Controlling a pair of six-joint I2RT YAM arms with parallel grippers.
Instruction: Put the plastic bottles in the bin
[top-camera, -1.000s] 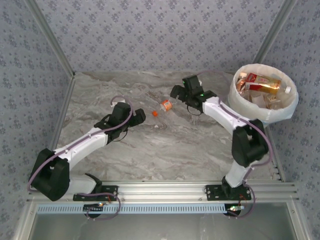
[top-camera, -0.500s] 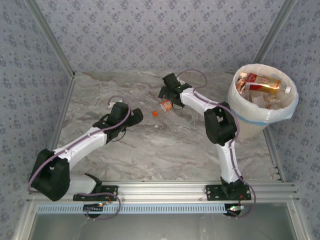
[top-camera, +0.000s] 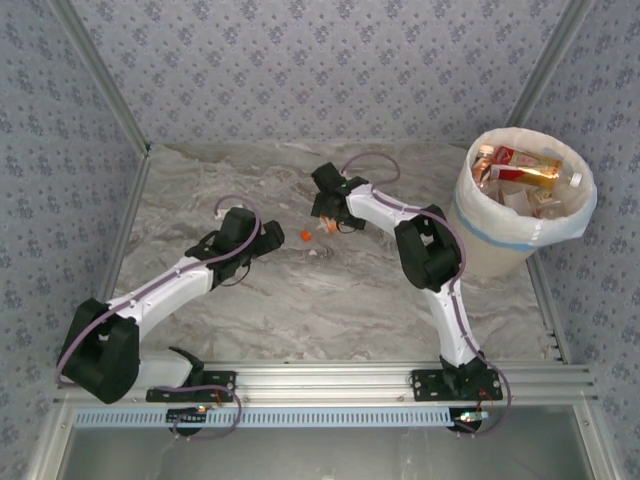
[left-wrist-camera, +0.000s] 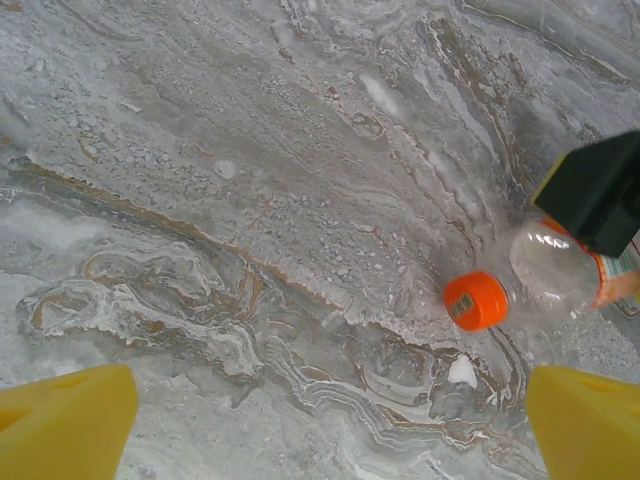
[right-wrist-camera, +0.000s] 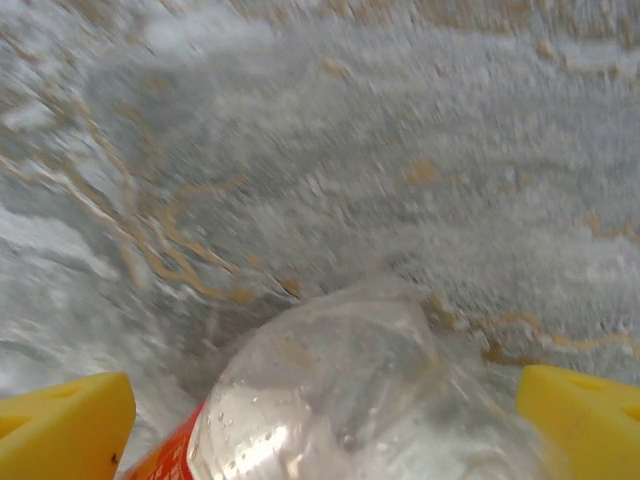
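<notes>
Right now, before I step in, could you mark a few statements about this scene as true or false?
1. The orange-capped bottle lies on its side on the marble table. True.
2. The left gripper is shut on that bottle. False: its fingers are wide apart, and the bottle lies ahead of them, untouched.
3. The bin holds several bottles. True.
4. The right gripper hangs over the bin. False: it is down at the orange-capped bottle on the table, open, with a finger on either side of it.
</notes>
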